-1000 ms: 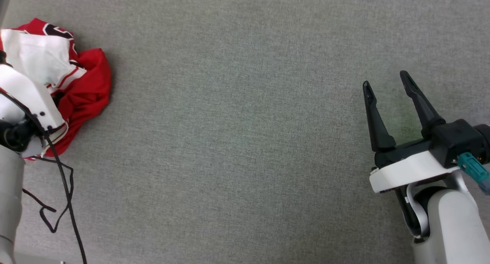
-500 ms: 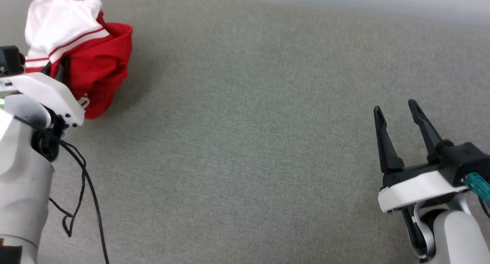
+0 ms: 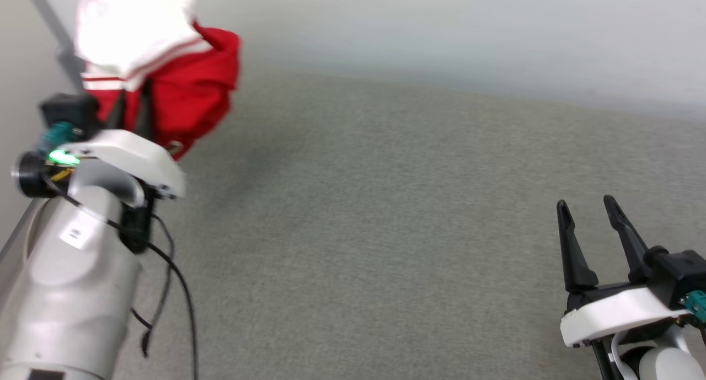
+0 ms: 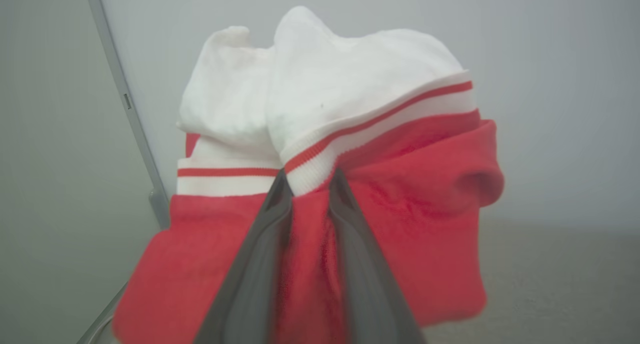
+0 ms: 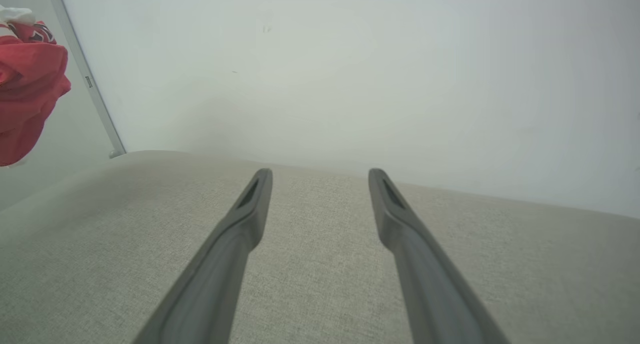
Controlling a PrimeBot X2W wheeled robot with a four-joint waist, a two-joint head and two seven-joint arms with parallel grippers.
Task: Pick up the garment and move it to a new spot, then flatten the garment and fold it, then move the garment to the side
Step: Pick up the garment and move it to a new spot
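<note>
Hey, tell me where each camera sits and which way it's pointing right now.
Head view: on the head, looking forward and down over the grey surface; left forearm lower left, right gripper lower right, garment top left.
Left wrist view: on the left wrist, looking along the left gripper, shut on the garment, wall behind.
Right wrist view: on the right wrist, looking along its open fingers over the surface to the wall.
Shared: the garment shows in all three.
</note>
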